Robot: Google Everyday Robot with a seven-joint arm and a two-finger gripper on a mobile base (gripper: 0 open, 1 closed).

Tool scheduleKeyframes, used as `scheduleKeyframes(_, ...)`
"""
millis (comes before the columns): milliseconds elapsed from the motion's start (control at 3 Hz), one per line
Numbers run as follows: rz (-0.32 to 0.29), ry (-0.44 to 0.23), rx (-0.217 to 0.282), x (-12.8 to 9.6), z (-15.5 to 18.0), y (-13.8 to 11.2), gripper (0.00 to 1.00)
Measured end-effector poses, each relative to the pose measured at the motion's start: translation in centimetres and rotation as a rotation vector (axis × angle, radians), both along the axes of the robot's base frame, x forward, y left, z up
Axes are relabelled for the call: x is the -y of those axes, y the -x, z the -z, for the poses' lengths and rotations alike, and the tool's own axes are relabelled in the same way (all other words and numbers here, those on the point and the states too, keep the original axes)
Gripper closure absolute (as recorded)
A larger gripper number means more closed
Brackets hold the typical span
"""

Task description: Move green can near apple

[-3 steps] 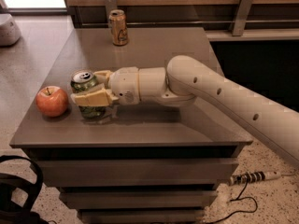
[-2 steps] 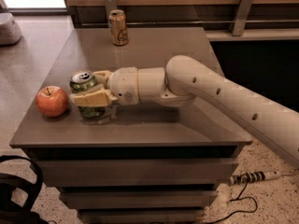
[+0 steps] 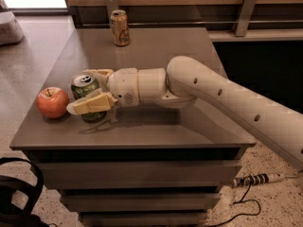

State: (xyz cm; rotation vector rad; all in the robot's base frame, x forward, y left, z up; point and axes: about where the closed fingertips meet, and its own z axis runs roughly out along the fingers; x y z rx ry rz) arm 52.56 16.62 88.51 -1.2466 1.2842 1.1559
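Observation:
The green can (image 3: 84, 84) stands upright on the grey table (image 3: 156, 46), near its front left, a short gap to the right of the apple (image 3: 52, 102). My gripper (image 3: 81, 91) reaches in from the right and straddles the can. The near finger (image 3: 92, 103) lies across the can's front lower part, and the far finger (image 3: 99, 73) sits behind its top. The jaws stand spread, loose around the can. The can's label is partly hidden by the near finger.
A gold-orange can (image 3: 120, 27) stands at the back of the table. My arm (image 3: 227, 98) crosses the table's right half. A wooden wall with metal brackets (image 3: 246, 13) runs behind. Black cables (image 3: 19, 193) and a power strip (image 3: 258, 179) lie on the floor.
The near finger has moved toward the table's front edge, away from the can's side, so the jaws have spread. The can, the apple and the arm stay in place.

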Motion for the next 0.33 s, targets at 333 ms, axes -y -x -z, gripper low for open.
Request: scheduleKeyframes(333,0.0,0.0,0.0,-0.01,0.0,0.0,0.0)
